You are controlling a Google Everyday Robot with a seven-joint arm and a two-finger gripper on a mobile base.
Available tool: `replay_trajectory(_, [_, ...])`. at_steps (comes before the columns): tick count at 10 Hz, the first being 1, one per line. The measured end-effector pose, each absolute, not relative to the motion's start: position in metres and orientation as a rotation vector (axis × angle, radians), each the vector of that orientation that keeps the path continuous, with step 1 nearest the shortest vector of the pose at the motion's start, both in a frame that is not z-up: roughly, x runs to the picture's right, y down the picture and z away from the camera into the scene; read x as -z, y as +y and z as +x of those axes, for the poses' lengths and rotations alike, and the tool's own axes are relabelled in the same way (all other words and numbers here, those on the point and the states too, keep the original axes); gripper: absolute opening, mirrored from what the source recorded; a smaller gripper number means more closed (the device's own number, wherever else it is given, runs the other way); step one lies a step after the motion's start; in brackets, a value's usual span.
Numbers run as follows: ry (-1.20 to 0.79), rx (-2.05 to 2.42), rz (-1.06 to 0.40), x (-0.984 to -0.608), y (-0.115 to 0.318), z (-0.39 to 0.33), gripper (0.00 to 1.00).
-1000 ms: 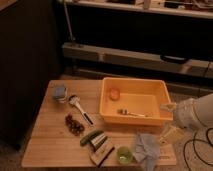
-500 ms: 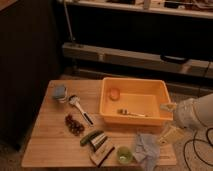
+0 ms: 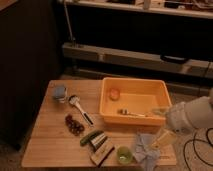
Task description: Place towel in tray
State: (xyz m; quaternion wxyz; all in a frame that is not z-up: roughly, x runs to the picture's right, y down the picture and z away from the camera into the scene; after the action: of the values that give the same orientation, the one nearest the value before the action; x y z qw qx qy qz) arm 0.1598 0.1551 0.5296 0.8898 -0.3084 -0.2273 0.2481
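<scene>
A crumpled light blue towel lies on the wooden table near its front right corner, just in front of the orange tray. The tray holds a small orange item and a utensil. My arm's white forearm comes in from the right. My gripper hangs at the towel's right edge, well above it.
On the table are a cup with a blue lid, a spatula, a bunch of dark grapes, a cucumber, a small green cup and a flat packet. A dark counter stands behind.
</scene>
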Motion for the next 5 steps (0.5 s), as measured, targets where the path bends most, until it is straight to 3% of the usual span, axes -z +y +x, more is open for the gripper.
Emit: replay_trajectory(5, [-0.446, -0.493, -0.749, -0.590, 0.258, 0.078, 0.80])
